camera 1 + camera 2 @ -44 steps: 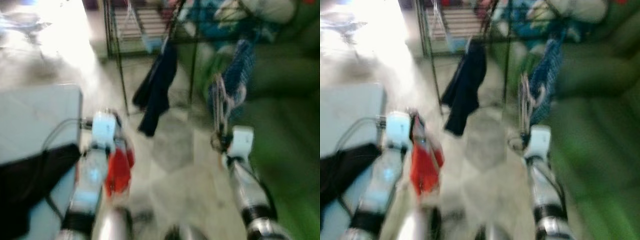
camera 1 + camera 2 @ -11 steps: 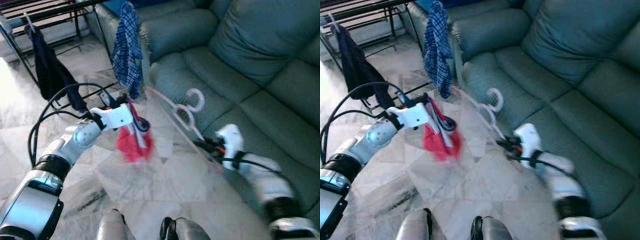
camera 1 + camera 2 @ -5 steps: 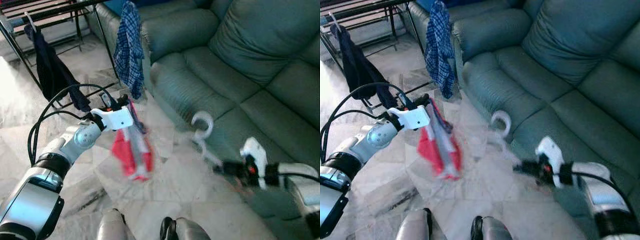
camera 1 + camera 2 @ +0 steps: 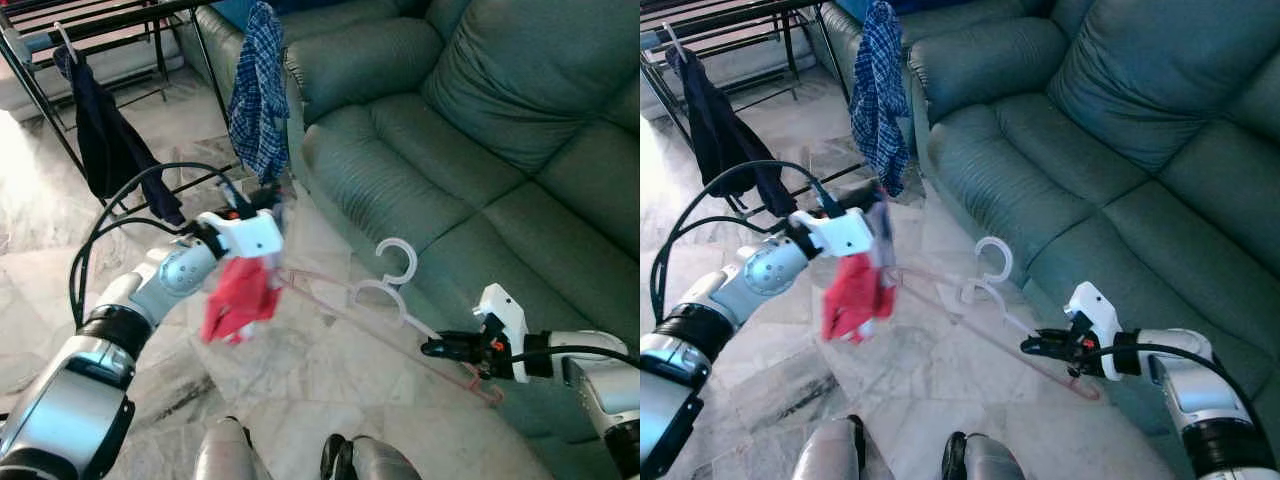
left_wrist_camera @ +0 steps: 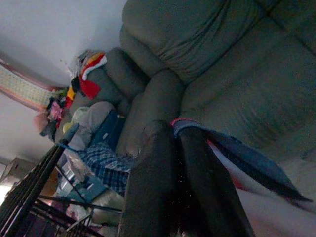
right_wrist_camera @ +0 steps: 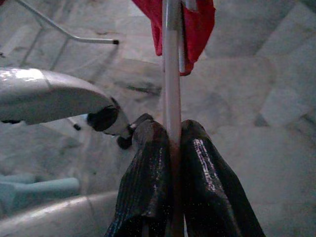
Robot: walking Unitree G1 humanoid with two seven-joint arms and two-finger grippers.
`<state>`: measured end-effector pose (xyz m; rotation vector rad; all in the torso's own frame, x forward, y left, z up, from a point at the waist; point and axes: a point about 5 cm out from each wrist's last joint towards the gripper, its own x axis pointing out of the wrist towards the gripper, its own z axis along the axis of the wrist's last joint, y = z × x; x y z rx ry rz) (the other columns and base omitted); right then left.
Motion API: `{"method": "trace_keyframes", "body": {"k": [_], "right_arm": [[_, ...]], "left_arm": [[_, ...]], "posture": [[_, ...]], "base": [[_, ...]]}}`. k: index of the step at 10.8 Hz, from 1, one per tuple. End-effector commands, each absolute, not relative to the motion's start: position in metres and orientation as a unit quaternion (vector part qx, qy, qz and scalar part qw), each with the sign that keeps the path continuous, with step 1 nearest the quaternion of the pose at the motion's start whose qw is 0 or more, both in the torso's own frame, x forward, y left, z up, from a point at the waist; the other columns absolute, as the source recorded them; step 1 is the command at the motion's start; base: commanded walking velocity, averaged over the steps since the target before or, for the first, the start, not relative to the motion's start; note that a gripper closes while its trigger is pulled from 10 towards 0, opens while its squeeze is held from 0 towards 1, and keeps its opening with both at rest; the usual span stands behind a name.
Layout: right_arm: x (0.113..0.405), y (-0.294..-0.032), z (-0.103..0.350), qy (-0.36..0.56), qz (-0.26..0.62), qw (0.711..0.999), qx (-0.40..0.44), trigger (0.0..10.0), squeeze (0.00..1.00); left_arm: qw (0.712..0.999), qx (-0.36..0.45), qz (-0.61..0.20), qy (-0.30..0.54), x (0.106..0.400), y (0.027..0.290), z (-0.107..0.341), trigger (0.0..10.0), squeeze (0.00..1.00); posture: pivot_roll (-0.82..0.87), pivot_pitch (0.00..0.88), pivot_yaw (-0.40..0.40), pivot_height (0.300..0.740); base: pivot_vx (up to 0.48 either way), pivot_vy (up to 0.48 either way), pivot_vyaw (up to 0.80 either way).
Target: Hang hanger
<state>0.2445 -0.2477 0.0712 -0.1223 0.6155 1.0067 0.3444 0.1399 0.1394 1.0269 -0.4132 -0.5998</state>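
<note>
Hanger levelled out, garment end now at my left claw

My right claw (image 4: 432,349) has risen a little and is pinched shut on the pink hanger (image 4: 385,297), hook up, beside the sofa (image 4: 480,150). My left claw (image 4: 262,215) has closed on the red cloth (image 4: 238,300). The drying rack (image 4: 120,20) stands well apart, so hanging isn't done.

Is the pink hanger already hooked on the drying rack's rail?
No: the pink hanger hangs in mid-air, gripped at one end by the right claw, away from the drying rack.
</note>
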Motion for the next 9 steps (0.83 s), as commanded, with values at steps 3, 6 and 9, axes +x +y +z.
{"method": "trace_keyframes", "body": {"k": [3,6,9], "right_arm": [[0.263,-0.266,0.095,0.257,0.435,0.853,-0.133,10.0,0.00],[0.276,-0.269,0.116,0.225,0.436,0.863,-0.123,10.0,0.00],[0.279,-0.259,0.109,0.240,0.465,0.844,-0.117,10.0,0.00]], "left_arm": [[0.815,0.503,-0.260,-0.125,0.343,0.166,0.117,10.0,0.00],[0.824,0.496,-0.254,-0.100,0.345,0.173,0.114,10.0,0.00],[0.810,0.475,-0.331,-0.097,0.333,0.155,0.104,10.0,0.00]], "posture": [[0.04,0.158,-0.046,0.740],[0.05,0.164,-0.049,0.740],[0.04,0.169,-0.064,0.740]], "base": [[0.000,0.000,0.00],[0.000,0.000,0.00],[0.000,0.000,0.00]]}}
